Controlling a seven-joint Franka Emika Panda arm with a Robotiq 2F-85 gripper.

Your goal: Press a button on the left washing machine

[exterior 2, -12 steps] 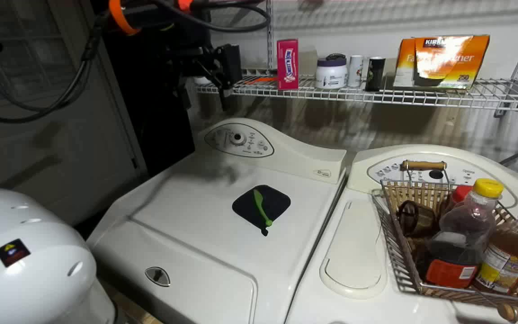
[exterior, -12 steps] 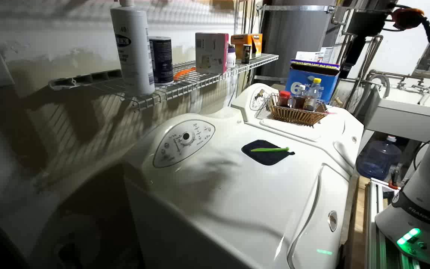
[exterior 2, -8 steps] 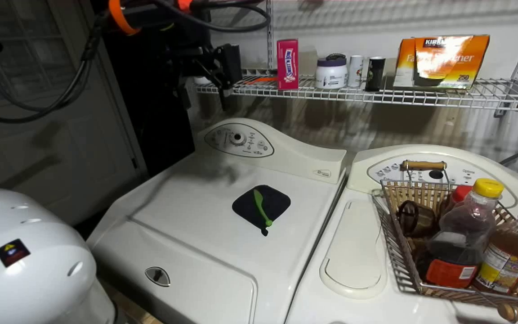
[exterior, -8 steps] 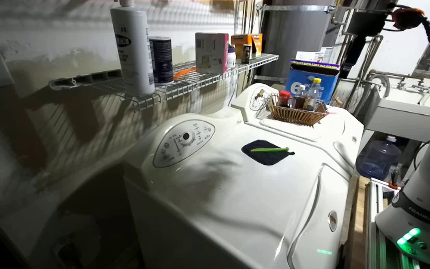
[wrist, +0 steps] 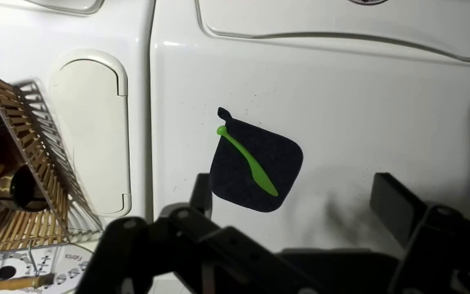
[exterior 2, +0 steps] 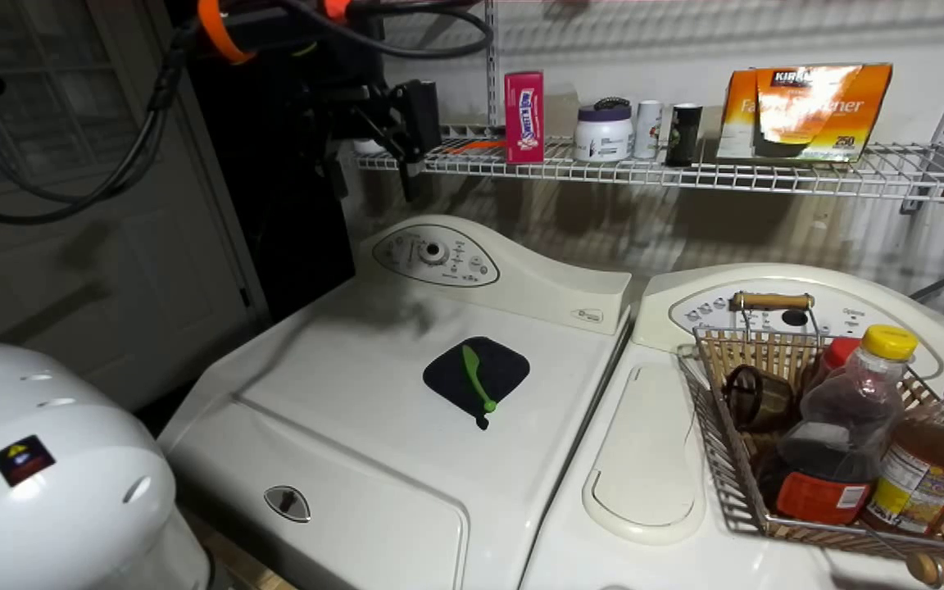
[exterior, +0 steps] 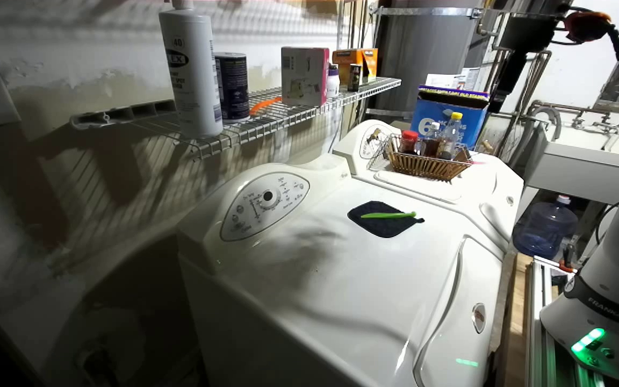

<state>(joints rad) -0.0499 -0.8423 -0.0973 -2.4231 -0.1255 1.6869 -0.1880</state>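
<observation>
Hovering, I've got my claw (wrist: 296, 194) spread wide over the left washing machine (exterior 2: 349, 401), green knife (wrist: 255, 169) across its dark mat (wrist: 280, 157).

Left washing machine (exterior 2: 374, 393): large glossy white body, upright, top surface closed. In an exterior view it sits at 7 o'clock of frame centre. Raised, round-topped white console (exterior 2: 537, 287) runs along the back, from 12 to 2 o'clock of the top. Toward the console's 10 o'clock end: pale almond-shaped control panel (exterior 2: 410, 269), dark outline, tilted back. On it, round pale dial (exterior 2: 433, 251) with black centre; small dark markings (exterior 2: 458, 259) at the dial's 3 o'clock, possibly buttons, too small to tell. Pointed-oval silver badge (exterior 2: 287, 503) at 7 o'clock of the top.
</observation>
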